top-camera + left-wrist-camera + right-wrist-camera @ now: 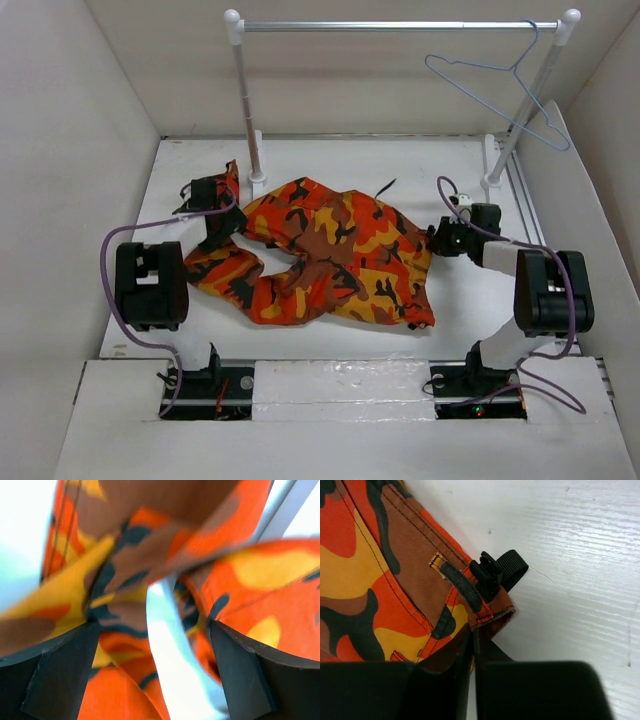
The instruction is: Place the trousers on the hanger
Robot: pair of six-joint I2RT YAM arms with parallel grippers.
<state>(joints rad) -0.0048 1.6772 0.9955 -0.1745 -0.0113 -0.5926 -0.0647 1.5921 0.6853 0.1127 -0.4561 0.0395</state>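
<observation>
The camouflage trousers (320, 250) lie spread and crumpled on the white table. The pale wire hanger (500, 85) hangs on the rail's right end, far behind them. My left gripper (220, 228) sits at the left leg ends; in the left wrist view (152, 630) its jaws stand wide apart with folds of cloth (150, 540) bunched between and beyond them. My right gripper (437, 240) is at the waistband's right corner; in the right wrist view (472, 640) its fingers are pressed together on the waistband edge (470, 610), beside a black buckle strap (495, 572).
The white-posted rail with a silver crossbar (400, 25) stands at the back, its left post (245, 100) just behind the trousers. White walls enclose the table on three sides. A black strap end (386, 186) pokes out behind the waistband.
</observation>
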